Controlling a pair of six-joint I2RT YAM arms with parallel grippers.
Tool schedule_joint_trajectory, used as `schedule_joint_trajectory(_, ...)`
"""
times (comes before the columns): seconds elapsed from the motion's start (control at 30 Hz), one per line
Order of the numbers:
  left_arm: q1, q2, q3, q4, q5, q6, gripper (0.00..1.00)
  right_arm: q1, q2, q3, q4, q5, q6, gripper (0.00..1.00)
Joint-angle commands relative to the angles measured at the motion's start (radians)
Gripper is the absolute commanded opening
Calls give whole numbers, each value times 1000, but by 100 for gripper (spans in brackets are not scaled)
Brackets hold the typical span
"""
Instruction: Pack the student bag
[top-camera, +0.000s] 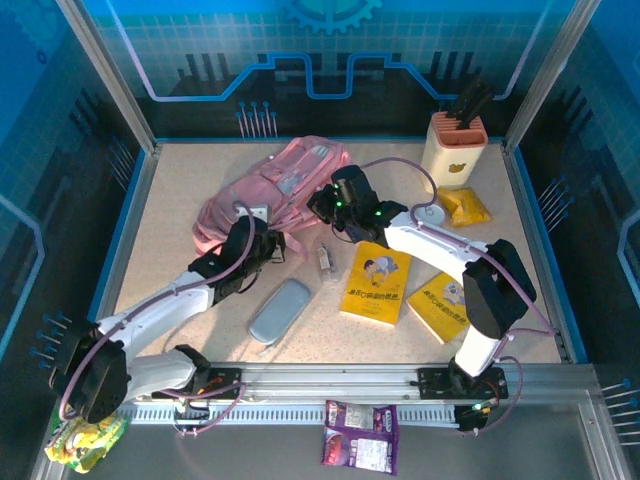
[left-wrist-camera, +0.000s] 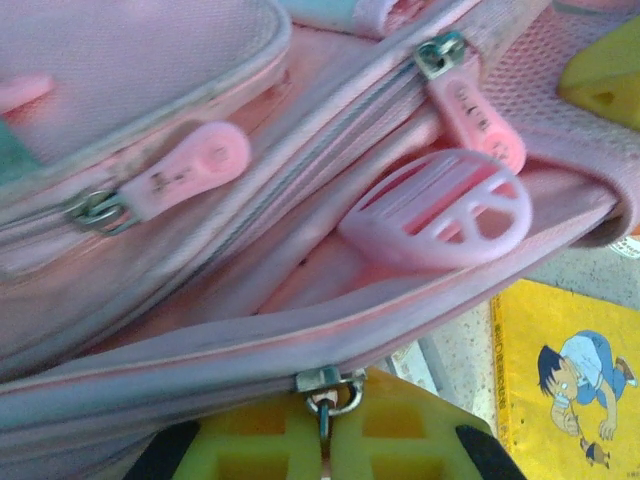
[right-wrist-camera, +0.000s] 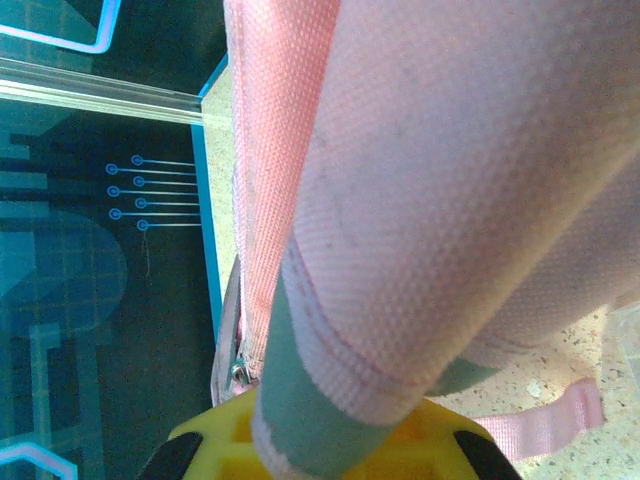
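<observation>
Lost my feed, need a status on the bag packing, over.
Copy: left gripper shut on a zip pull, right gripper shut on the bag. Bag lying down, compartment mouth narrow. Two books, pencil case beside it, nothing blocking.

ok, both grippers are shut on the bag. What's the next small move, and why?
Probably the left gripper drags the zip pull it pinches along its track while the right gripper holds the student bag fabric taut: the mouth looks narrow, and the yellow books lie outside.
</observation>
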Motion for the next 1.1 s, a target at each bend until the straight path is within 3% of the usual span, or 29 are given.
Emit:
schedule_joint_trajectory(0.0,41,-66,-37,-109,14,-2,0,-40,-21,49,9,-7,-76,0)
schedule_joint_trajectory(0.13,57,-81,-15,-160,81,-2,0,-63,36,94,-14,-68,-123,0)
schedule_joint_trajectory(0.3,58,-16,23,-229,85,-5,0,-90,91,150,-49,-116,-188,0)
schedule_joint_trajectory(0.47,25,49,62,-207,179,-51,0,-123,158,202,-66,-173,-232,0)
schedule_joint_trajectory(0.57,19,79,80,-208,136,-81,0,-146,187,216,-82,-215,-248,4)
schedule_joint_trajectory(0.7,18,113,109,-208,107,-91,0,-152,191,213,-122,-252,-301,15)
schedule_joint_trajectory(0.8,18,137,129,-184,118,-98,0,-149,170,167,-127,-289,-320,30)
schedule_joint_trajectory(1.07,19,174,167,-187,122,-102,0,-127,20,-73,-93,-342,-270,59)
